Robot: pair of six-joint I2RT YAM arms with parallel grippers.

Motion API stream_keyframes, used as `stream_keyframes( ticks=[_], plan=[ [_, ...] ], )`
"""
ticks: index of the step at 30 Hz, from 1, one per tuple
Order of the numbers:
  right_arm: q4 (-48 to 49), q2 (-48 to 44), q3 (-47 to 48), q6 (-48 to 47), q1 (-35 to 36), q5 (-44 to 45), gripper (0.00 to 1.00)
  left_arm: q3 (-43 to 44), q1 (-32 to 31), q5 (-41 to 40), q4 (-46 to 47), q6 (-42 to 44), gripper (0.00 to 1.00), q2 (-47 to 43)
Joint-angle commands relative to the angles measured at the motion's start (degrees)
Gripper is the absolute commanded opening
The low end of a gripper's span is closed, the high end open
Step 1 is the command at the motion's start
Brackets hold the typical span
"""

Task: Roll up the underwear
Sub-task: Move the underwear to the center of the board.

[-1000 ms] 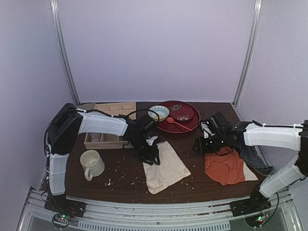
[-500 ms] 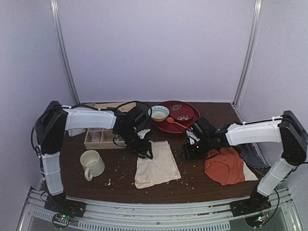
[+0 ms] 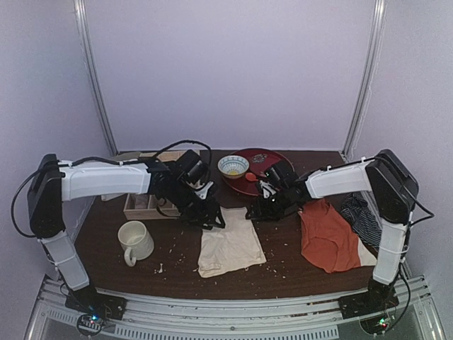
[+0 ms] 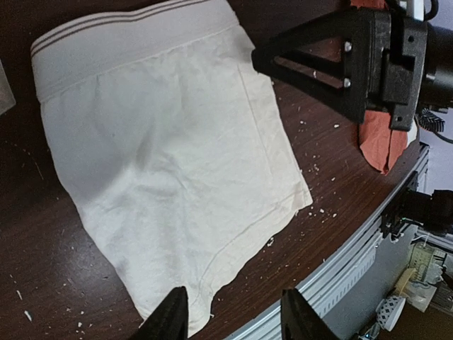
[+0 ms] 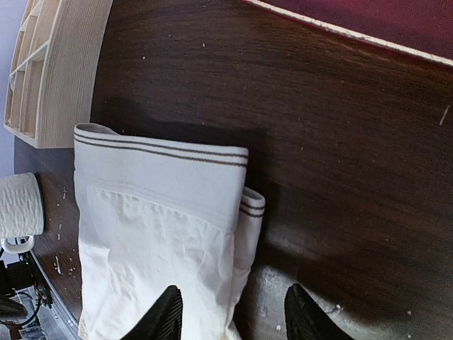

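Note:
The underwear (image 3: 228,244) lies flat on the dark table, cream, with its striped waistband at the far end. In the left wrist view it (image 4: 170,156) fills the middle. My left gripper (image 3: 209,216) hovers open and empty at the waistband's left end, its fingertips (image 4: 170,315) apart over a leg hem. My right gripper (image 3: 265,210) is open and empty at the waistband's right end. In the right wrist view its fingers (image 5: 166,315) straddle the underwear's folded right edge (image 5: 244,212). The right gripper also shows in the left wrist view (image 4: 340,60).
An orange-red garment (image 3: 329,237) and a dark striped cloth (image 3: 361,216) lie at the right. A cream mug (image 3: 134,241) stands at the left, with a wooden box (image 3: 141,205) behind it. A red plate (image 3: 258,170) and a small bowl (image 3: 233,166) sit at the back. Crumbs dot the table.
The underwear has shifted left and now lies squarer. My right gripper has moved left from the orange garment to the waistband's right end. My left arm's elbow has swung out to the left.

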Motion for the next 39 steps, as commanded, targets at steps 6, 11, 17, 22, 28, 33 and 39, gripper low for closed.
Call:
stream_keyframes(
  ticks=[6, 11, 17, 22, 28, 33, 39],
  plan=[
    [1.1, 4.9, 3.6, 1.7, -2.5, -5.6, 0.46, -1.7, -1.6, -2.0, 2.2, -4.0, 0.61, -1.1],
    [3.0, 6.9, 4.6, 3.9, -3.7, -7.1, 0.34, -1.5, -1.6, -2.7, 1.9, -4.0, 0.61, -1.5],
    [3.8, 6.7, 3.4, 4.7, -3.8, -6.8, 0.09, -2.2, -1.6, -4.9, 1.0, -4.6, 0.61, -2.7],
    [5.7, 3.2, -1.7, 5.8, -4.0, -4.9, 0.0, -2.3, -1.7, -6.1, 1.1, -4.7, 0.61, -2.9],
    [10.2, -5.4, -12.5, 9.3, -4.0, -1.3, 0.0, 0.0, -1.5, -7.5, 1.9, -4.4, 0.62, -0.9],
    [11.5, -14.5, -20.8, 12.0, -4.0, 2.7, 0.0, 2.5, -1.5, -6.0, 3.6, -3.2, 0.62, 2.2],
    [12.7, -26.2, -30.8, 18.4, -2.7, 7.2, 0.0, 5.6, -1.4, -4.6, 4.9, -0.4, 0.62, 6.1]
  ],
)
